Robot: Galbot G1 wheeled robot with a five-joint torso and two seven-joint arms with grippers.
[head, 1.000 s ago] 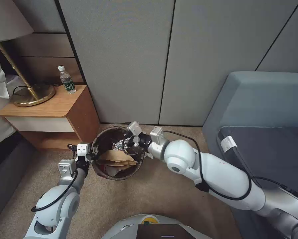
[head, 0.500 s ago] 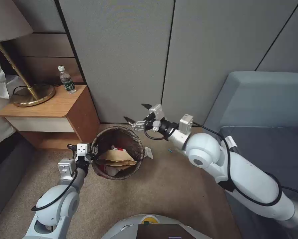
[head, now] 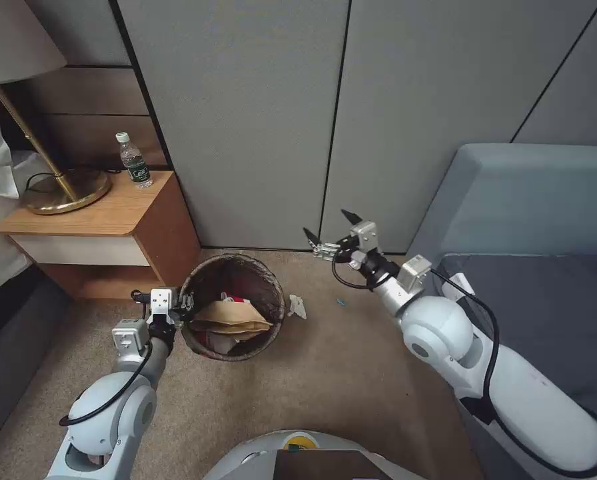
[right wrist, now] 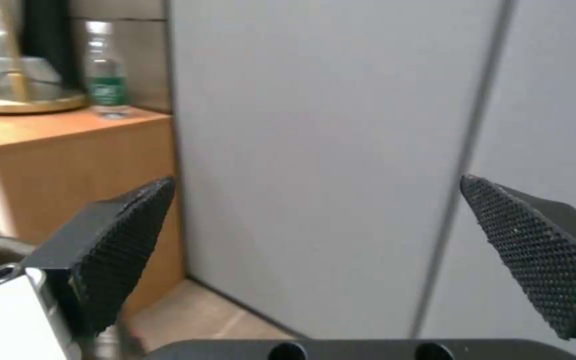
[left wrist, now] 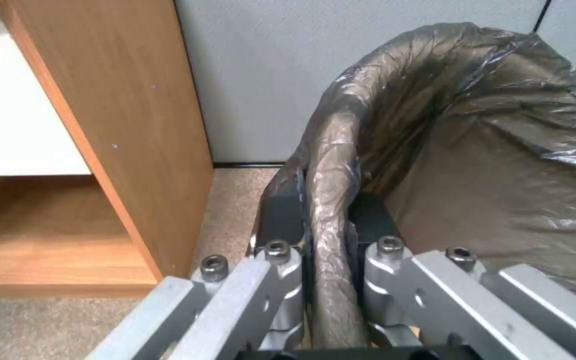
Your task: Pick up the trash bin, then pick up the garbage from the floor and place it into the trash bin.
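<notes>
Broadly, noted a wooden nightstand (head: 112, 213) just outboard of the left gripper (head: 182, 301), flat-sided and hard, close enough to knock. Found the trash bin (head: 276, 301) round, lined with a thin, crinkled dark bag folded over the rim. Saw the left gripper clamped on that rim, one finger inside and one outside, with the film bunched between. Judged that grip slippery; best held firm, with the bin level.

Spotted a creased brown paper bag (head: 233, 317) lying inside the bin, just inboard of the left gripper, with red-and-white scraps beneath. Saw the right gripper (head: 326, 224) spread wide and holding nothing, up near the grey wall panel, with dark, cross-hatched pads.

Marked a white tissue (head: 297, 307) on the tan carpet, below the right gripper and toward the bin, just beside the bin's wall; soft, crumpled, low. Judged the sound approach to be a straight descent with fingers wide, then a pinch at the tissue's raised fold. Lastly, noticed a tiny blue scrap (head: 340, 302) nearly under the right gripper.
</notes>
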